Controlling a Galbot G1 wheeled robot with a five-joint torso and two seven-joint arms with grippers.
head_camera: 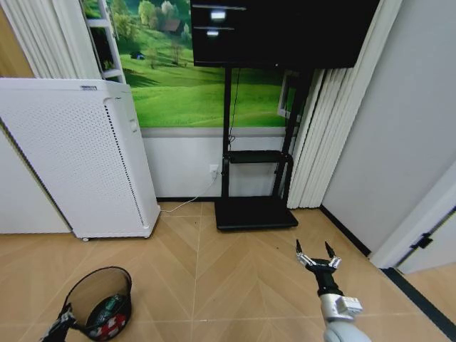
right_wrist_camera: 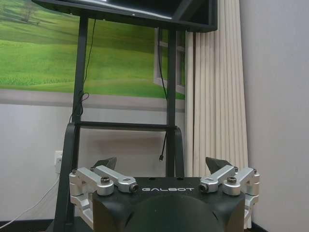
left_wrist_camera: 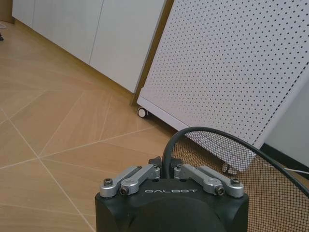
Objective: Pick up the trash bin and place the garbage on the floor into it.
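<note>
The trash bin [head_camera: 91, 286], a black wire-mesh basket, sits at the lower left of the head view, tilted toward me. My left gripper [head_camera: 64, 315] is shut on its near rim. In the left wrist view the left gripper [left_wrist_camera: 165, 168] pinches the black rim, and the mesh wall [left_wrist_camera: 270, 193] curves away beyond it. Inside the bin lies the garbage [head_camera: 109, 315]: red-and-white pieces and a small bottle with a green label. My right gripper [head_camera: 316, 251] hangs open over the bare floor at the lower right, and its fingers [right_wrist_camera: 107, 162] are spread wide with nothing between them.
A tall white perforated appliance [head_camera: 78, 157] on castors stands well beyond the bin, with bare floor between them. A black TV stand [head_camera: 255, 212] sits against the back wall, with a cable on the floor beside it. Pale curtains [head_camera: 320, 142] and a wall close the right side.
</note>
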